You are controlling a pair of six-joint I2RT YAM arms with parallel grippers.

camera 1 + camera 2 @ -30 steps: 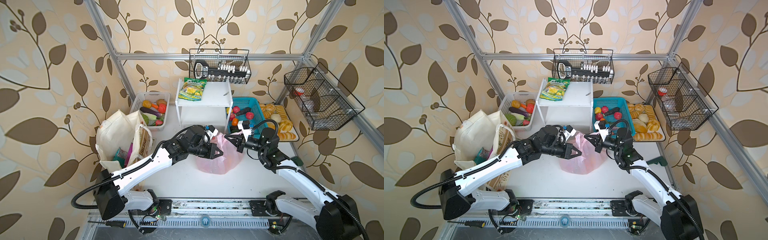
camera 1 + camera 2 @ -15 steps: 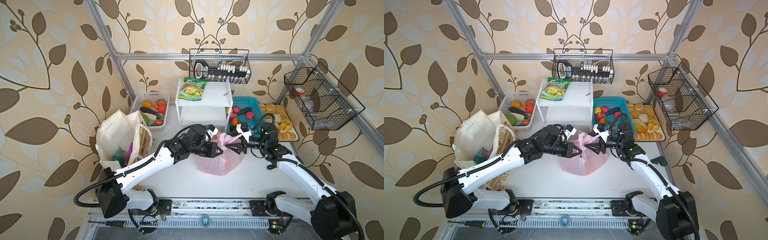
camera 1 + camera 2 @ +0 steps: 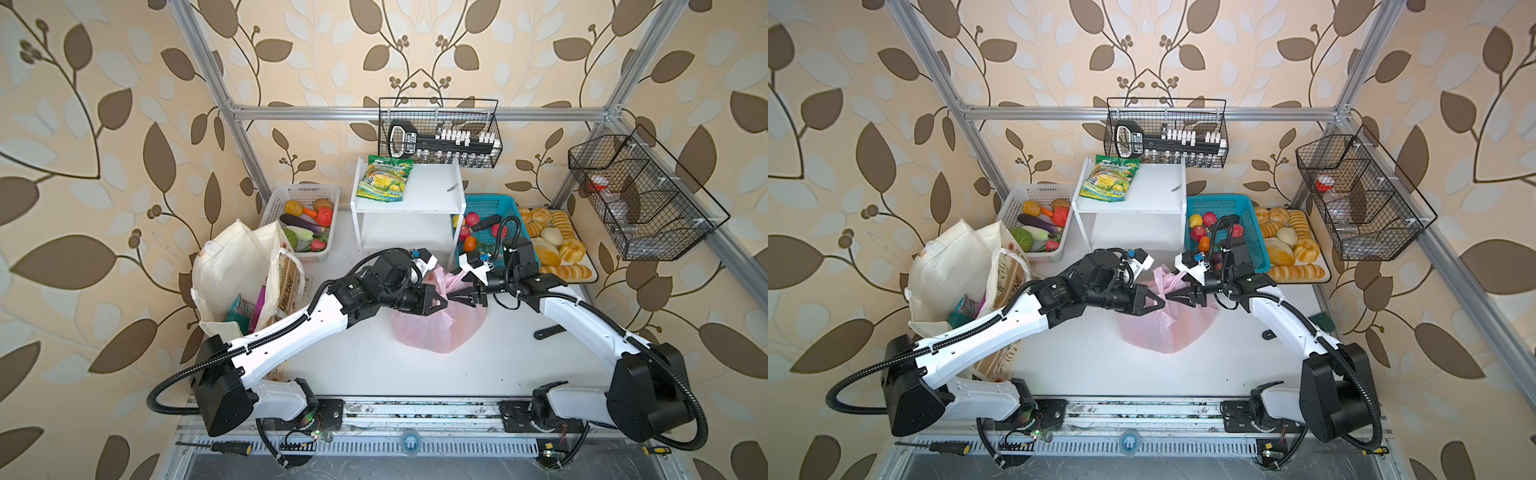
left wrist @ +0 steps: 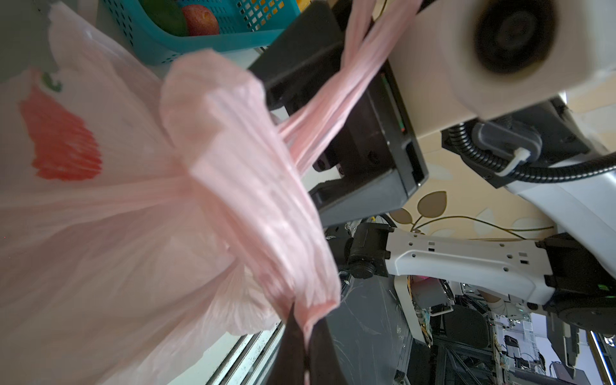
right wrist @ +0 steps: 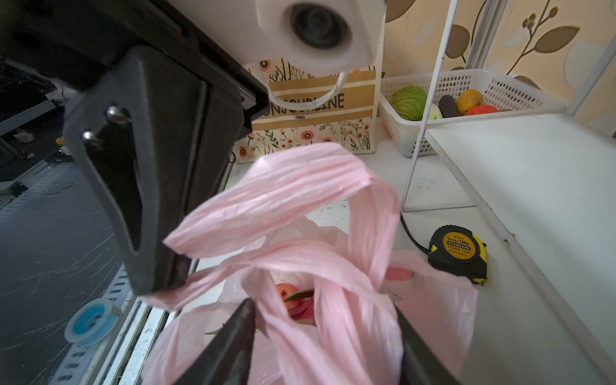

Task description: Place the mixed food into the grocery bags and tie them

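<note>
The pink plastic grocery bag [image 3: 440,328] [image 3: 1163,332] stands mid-table with its loop handles pulled up and crossed. My left gripper [image 3: 444,300] [image 4: 305,333] is shut on one pink handle strap [image 4: 253,206]. Facing it tip to tip, my right gripper [image 3: 455,297] [image 5: 323,306] is open, its fingers astride the other handle strands [image 5: 336,326]. A red toy fruit [image 5: 288,293] shows inside the bag's mouth. The cream tote [image 3: 237,266] [image 3: 951,266] stands at the left holding a teal packet [image 3: 237,309] and a purple packet [image 3: 259,305]. More toy fruits [image 3: 471,220] lie in the blue basket.
A white basket of vegetables [image 3: 305,220] sits at the back left. The white shelf [image 3: 432,195] carries a green-and-yellow packet [image 3: 384,178]. A tray of bread rolls [image 3: 552,245] is at the back right. A black-and-yellow tape measure [image 5: 458,253] lies beside the bag.
My right gripper has let go, opened and moved down at the bag's mouth, where its jaws now straddle the handle strands. The left gripper has kept its grip.
</note>
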